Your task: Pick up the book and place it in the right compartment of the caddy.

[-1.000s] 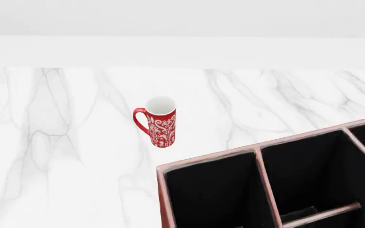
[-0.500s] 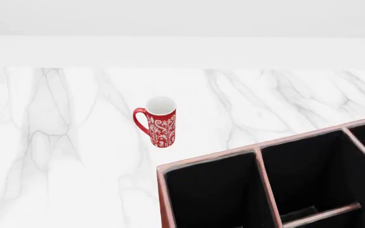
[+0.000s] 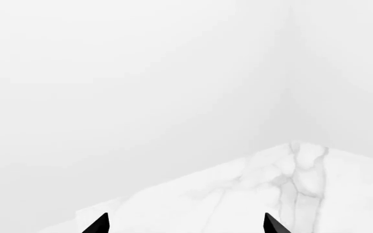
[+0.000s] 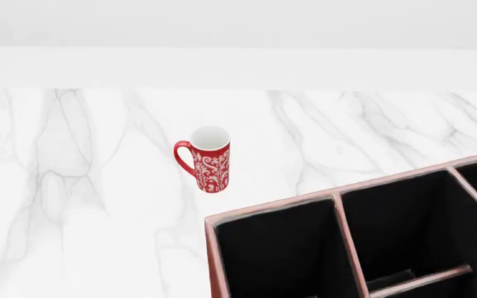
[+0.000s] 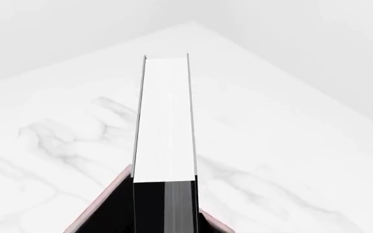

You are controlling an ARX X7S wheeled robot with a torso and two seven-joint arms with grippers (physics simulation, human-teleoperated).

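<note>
The book [image 5: 165,121] fills the middle of the right wrist view, white page edges up and black covers on both sides. It is held in the air above a pink-rimmed corner of the caddy [image 5: 102,199]. My right gripper's fingers are hidden behind the book's near end. In the head view the caddy [image 4: 272,208] stands at the lower right, its black compartments split by pink dividers. Neither the book nor an arm shows there. My left gripper [image 3: 186,225] is open over bare marble, with only its two black fingertips [image 3: 99,224] showing.
A red patterned mug [image 4: 209,160] stands upright on the white marble counter [image 4: 81,186], just behind the caddy's far-left corner. A white wall runs along the counter's back edge.
A black shape at the head view's top right corner one second ago has gone out of view. The mug and caddy have not moved.
</note>
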